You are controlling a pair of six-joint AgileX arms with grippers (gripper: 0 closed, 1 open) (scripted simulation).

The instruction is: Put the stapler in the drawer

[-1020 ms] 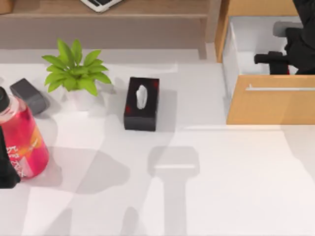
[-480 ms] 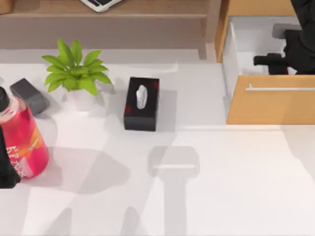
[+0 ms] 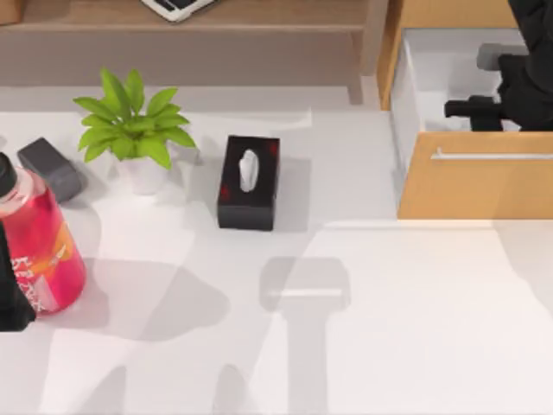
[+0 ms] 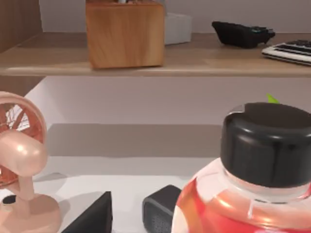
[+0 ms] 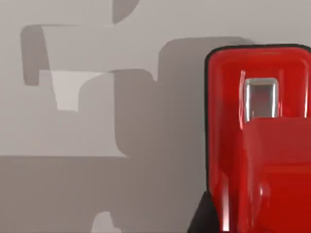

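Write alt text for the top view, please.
The right hand reaches into the open drawer at the table's right. A black tissue box, potted plant, grey block and pink bottle sit left.

Stapler [image 5: 257,141] cut off by the edge — right hand's grip unreadable.

Bright, even light is falling on the white table [image 3: 415,328], and soft grey shadows are lying across it. Below the right gripper, the red stapler [image 5: 257,141] is shining with white glints and casting a dark shadow beside itself
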